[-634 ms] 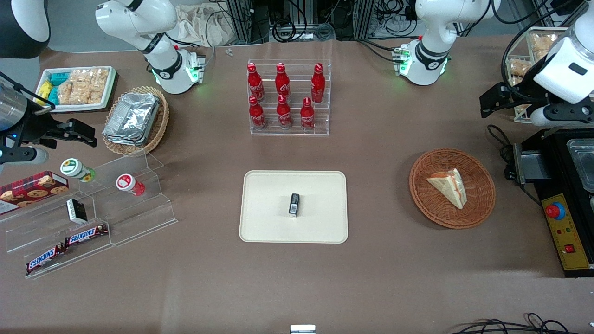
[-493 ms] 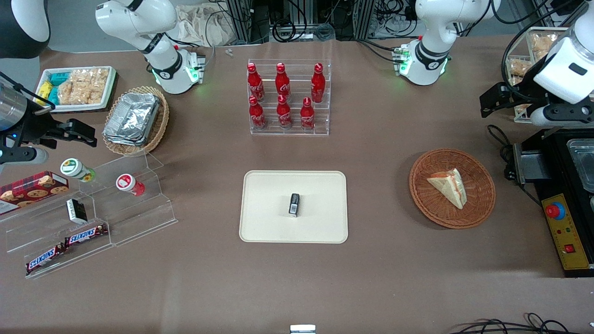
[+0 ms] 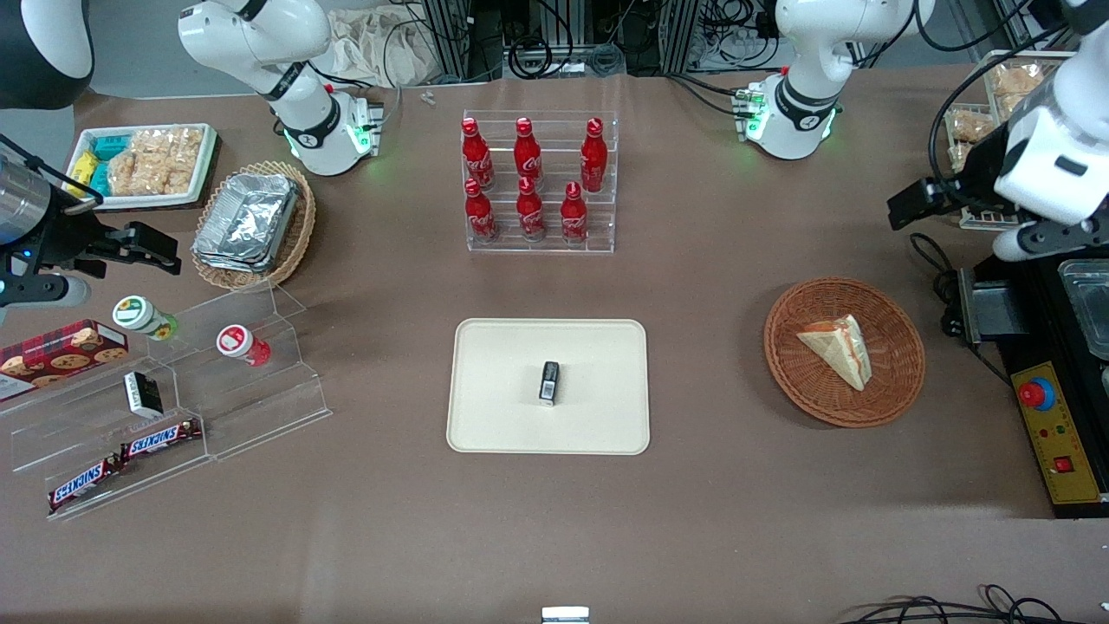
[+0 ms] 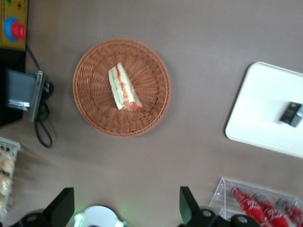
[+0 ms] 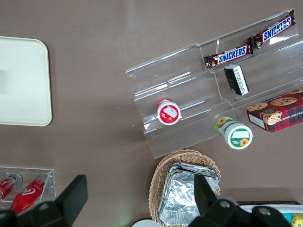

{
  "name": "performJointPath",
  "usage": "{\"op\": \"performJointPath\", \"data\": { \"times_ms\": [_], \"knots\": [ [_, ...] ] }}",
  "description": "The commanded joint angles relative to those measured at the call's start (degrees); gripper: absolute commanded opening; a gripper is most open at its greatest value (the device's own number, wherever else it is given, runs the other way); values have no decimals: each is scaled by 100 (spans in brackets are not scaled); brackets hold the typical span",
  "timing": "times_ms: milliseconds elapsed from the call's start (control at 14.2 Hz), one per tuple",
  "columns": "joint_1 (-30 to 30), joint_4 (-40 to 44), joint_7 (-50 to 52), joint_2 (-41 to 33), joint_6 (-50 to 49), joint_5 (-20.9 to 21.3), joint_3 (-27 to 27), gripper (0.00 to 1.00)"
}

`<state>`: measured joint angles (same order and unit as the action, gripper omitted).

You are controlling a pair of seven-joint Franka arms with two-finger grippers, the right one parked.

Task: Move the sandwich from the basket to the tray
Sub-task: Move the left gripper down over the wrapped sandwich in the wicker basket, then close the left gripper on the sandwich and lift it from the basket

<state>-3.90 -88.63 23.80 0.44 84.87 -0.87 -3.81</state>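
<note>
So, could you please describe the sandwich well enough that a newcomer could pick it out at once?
Find the cream tray mid-table, then look toward the working arm's end for the round reddish-brown basket. The sandwich lies in it, a pale triangular wedge with red filling along one edge, the only thing there. The open hand is above the table, away from the basket.

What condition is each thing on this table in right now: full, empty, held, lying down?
Sandwich: lying in the basket, not held.
Basket: holds only the sandwich.
Tray: carries just a small black box.
Gripper: open, empty, high above the table, nearer to the front camera than the basket.
Cola bottles: upright in their clear rack.
</note>
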Motion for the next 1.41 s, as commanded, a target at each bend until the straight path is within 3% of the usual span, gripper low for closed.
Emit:
{"op": "performJointPath", "data": {
  "times_ms": [0, 211, 493, 1056, 1127, 1197, 1268, 1338],
  "knots": [
    [20, -1170, 397, -272, 835, 61, 187, 100],
    [38, -2585, 459, -448, 2205, 78, 433, 100],
    [38, -3554, 915, -64, 3682, -9, 522, 100],
    [29, -3776, 1803, 1475, 5408, -1, 530, 100],
    [29, -3767, 1847, 1572, 5435, -1, 530, 82],
    [38, -3775, 1839, 1599, 5435, 17, 530, 50],
    [38, -3767, 1822, 1686, 5435, 34, 530, 30],
    [29, -3758, 1821, 1705, 5435, 35, 530, 19]
  ]
}}
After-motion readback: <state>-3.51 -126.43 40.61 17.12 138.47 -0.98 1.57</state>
